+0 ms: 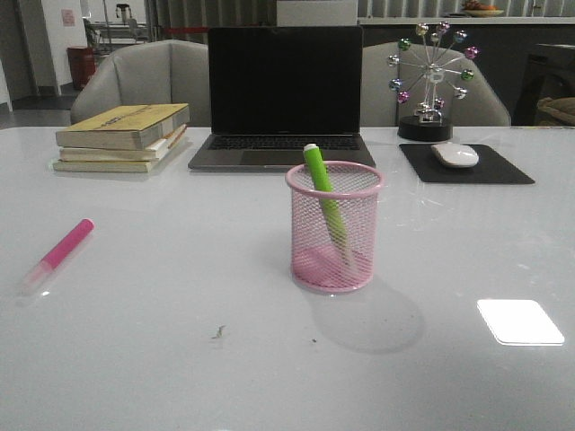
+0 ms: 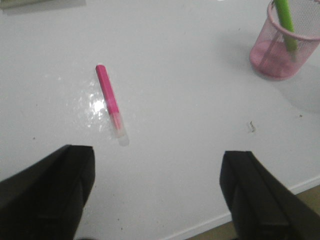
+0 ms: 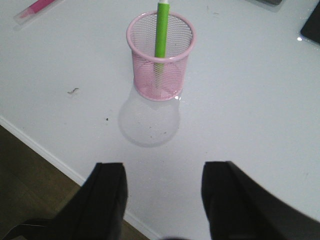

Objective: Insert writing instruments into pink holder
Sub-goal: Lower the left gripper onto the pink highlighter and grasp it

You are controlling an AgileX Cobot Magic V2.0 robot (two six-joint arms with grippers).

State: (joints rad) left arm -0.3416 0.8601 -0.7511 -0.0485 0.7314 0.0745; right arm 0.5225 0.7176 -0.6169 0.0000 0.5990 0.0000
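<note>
My left gripper [image 2: 157, 192]: jaws wide apart, holding nothing.
My right gripper [image 3: 165, 197]: spread open, empty too.
Green marker [image 1: 325, 199]: leaning inside pink holder [image 1: 333, 226].
Pink marker [image 1: 57, 255]: flat on table (far left).

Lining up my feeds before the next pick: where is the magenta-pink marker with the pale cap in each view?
Front view: magenta-pink marker lying flat on the white table, far left.
Left wrist view: centre-left, ahead of the open fingers.
Right wrist view: upper-left corner, partly cropped.
Shared landmark: round pink wire-mesh holder containing the green marker.
</note>
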